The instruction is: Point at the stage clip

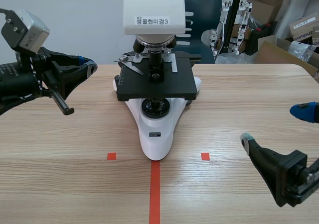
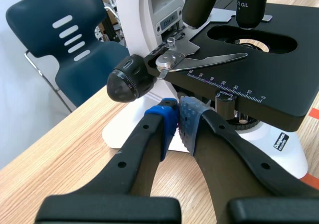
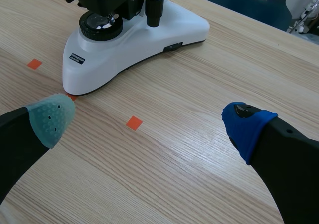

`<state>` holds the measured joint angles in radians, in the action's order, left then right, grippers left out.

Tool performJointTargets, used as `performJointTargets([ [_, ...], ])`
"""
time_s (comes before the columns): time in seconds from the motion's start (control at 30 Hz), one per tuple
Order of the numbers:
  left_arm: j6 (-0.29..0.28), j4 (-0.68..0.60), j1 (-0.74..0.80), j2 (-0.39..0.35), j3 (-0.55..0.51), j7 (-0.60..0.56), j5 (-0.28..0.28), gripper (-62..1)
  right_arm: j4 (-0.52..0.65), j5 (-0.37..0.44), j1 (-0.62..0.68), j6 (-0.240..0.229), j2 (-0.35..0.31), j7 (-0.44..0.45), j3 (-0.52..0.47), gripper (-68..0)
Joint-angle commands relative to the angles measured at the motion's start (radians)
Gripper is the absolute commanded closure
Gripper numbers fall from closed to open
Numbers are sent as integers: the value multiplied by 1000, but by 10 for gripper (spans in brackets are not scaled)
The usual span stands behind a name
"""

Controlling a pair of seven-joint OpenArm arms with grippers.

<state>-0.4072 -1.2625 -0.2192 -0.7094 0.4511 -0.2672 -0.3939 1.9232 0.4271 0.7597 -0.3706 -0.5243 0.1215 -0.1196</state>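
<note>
Centrally, a wood table (image 1: pixel 60 134) fills the scene, w/ a white microscope (image 1: pixel 157 137) standing mid-table, its base front at the head of a red tape line (image 1: pixel 155 189). A dark blue chair (image 1: pixel 204 5) stands behind the table, and cardboard boxes (image 1: pixel 279 52) are piled at far right.

The left arm comes in raised above the table. Its left gripper (image 1: pixel 89 64) is level w/ the black stage (image 1: pixel 169 84), just off the stage's left side and not touching. Its 2 fingers are pressed together w/ nothing btwn them; the wrist view shows the pads (image 2: pixel 188 119) meeting tip to tip, just under a black knob (image 2: pixel 130 82).

The right gripper (image 1: pixel 275 126) sits low at the table's right side, well apart from the microscope, fingers spread wide. Its wrist view shows only bare table btwn 1 grey-green pad and 1 blue pad.

The stage clip (image 2: pixel 209 60) lies flat on the stage's left rear. It is a thin metal blade held by a screw, w/ its tip toward the stage hole under 2 objectives (image 2: pixel 251 7). It is ahead of and above the left pads, close but apart.

2 small red squares (image 1: pixel 111 156) flank the line.
</note>
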Motion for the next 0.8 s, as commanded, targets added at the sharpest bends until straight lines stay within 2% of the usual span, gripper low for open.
performJointTargets([
  [0.0, 5, -13, -14, -9, -3, -21, -8, -49, 6, 4, -9, 4, -13, 11, -5, -679],
  [0.13, 2, -13, -14, -15, -3, -21, -6, -50, 6, 4, -9, 4, -13, 11, -5, -679],
  [0.23, 1, -14, -14, -33, -3, -40, -6, -99, 6, 4, -9, 4, -13, 11, -5, -679],
  [0.33, 0, -14, -11, -58, -3, -58, -7, -208, 6, 4, -9, 4, -13, 12, -5, -679],
  [0.47, -3, -15, -7, -90, -3, -54, -18, -394, 6, 4, -9, 4, -13, 11, -5, -679],
  [0.6, -6, -18, 16, -127, -14, -51, -120, -594, 6, 4, -9, 4, -13, 11, -5, -679],
  [0.63, -6, -24, 32, -136, -26, -51, -147, -623, 6, 4, -9, 4, -13, 11, -5, -679],
  [0.67, -6, -33, 50, -144, -40, -51, -163, -623, 6, 4, -9, 4, -13, 11, -5, -679],
  [0.77, -6, -75, 121, -171, -95, -58, -171, -623, 6, 4, -9, 4, -13, 11, -5, -679],
])
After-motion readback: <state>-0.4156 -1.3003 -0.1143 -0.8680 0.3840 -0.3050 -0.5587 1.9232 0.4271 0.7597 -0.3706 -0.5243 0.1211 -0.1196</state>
